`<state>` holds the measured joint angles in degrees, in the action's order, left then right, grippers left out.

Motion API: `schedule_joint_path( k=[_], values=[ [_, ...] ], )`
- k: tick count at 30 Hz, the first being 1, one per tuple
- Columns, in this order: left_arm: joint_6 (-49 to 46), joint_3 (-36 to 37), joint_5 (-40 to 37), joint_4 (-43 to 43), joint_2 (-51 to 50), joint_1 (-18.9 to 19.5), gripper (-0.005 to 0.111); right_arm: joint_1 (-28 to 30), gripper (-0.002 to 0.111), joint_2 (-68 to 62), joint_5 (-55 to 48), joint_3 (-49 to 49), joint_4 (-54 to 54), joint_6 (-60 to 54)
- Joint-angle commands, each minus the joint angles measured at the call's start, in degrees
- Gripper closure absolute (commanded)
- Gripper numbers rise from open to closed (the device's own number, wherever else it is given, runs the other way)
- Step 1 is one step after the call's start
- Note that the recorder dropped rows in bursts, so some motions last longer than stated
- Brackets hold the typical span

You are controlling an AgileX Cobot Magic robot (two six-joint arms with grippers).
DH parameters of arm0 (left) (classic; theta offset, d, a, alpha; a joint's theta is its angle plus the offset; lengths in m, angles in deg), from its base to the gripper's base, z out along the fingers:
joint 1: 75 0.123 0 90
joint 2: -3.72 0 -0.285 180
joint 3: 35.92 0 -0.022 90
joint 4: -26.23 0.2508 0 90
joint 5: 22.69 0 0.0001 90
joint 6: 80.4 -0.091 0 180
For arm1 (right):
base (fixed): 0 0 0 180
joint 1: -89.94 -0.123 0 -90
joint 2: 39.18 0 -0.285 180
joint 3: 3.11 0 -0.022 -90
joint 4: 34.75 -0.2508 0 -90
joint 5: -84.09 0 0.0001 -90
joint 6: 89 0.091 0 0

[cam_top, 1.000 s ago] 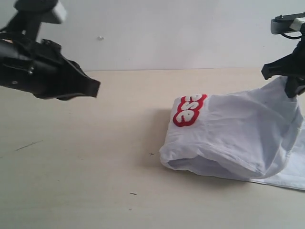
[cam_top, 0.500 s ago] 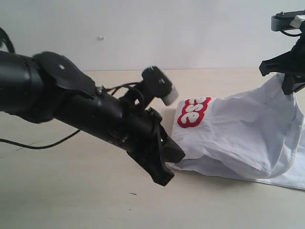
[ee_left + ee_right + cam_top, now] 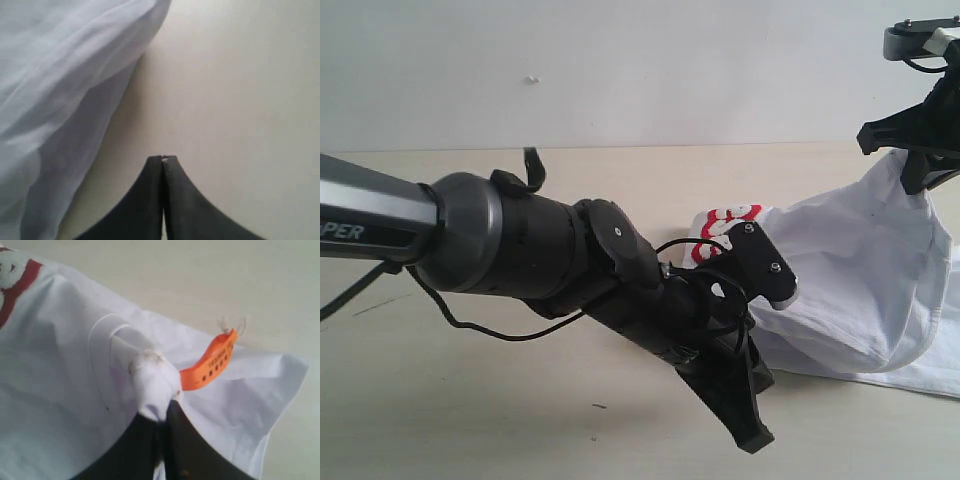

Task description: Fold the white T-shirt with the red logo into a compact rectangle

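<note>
White T-shirt (image 3: 860, 270) sits on the right side of the table (image 3: 500, 410) in the exterior view, bunched and partly folded over. Its far right end is lifted off the surface. Red logo (image 3: 727, 216) faces up at the shirt's left end and is mostly hidden behind the left arm.

Right gripper (image 3: 162, 412): jaws clamped on a small wad of white fabric right beside the orange neck tag (image 3: 210, 360), with cloth draping down from the pinch.

Left gripper (image 3: 162, 160): jaws pressed together, nothing between them. The tips are over bare table just beside the shirt's rounded fold edge, not touching the cloth. The arm reaches diagonally across the middle of the exterior view.
</note>
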<state>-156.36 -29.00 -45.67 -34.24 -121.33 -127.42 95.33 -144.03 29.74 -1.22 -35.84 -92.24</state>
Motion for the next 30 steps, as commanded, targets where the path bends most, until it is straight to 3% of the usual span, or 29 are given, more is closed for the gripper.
schedule_joint_path(
  k=[1, 7, 12, 13, 15, 22, 27, 30],
  values=[
    [4.52, -2.18, 5.83, 1.60, -1.87, -0.04, 0.107, -0.03, 0.108, 0.51, 0.75, -0.44, -0.78, -0.34],
    [22.20, -5.25, 5.06, 16.35, -5.18, 0.67, 0.107, -0.03, 0.108, 0.51, 0.86, -0.55, -3.47, -2.77],
    [43.97, -8.07, 0.77, 37.96, -7.92, 2.29, 0.107, -0.03, 0.108, 0.51, 0.63, -0.54, -3.47, -2.77],
    [53.39, -8.66, 0.21, 44.97, -7.99, 3.31, 0.107, -0.03, 0.108, 0.51, 0.63, -0.54, -3.47, -2.77],
    [60.68, -9.02, -1.35, 52.58, -7.99, 5.40, 0.107, -0.03, 0.108, 0.51, 0.63, -0.54, -3.47, -2.77],
    [58.46, -9.02, -6.23, 52.77, -3.87, 6.09, 0.107, -0.03, 0.108, 0.51, 0.95, -0.54, -3.47, -2.86],
    [42.48, -7.24, 0.12, 40.25, -0.88, 3.33, 0.107, -0.03, 0.108, 0.85, 1.44, -0.55, -3.47, -3.06],
    [40.89, -7.24, 5.34, 38.33, -2.38, 2.65, 0.107, -0.03, 0.108, 1.68, 1.84, -0.55, -3.66, -3.06]
  ],
)
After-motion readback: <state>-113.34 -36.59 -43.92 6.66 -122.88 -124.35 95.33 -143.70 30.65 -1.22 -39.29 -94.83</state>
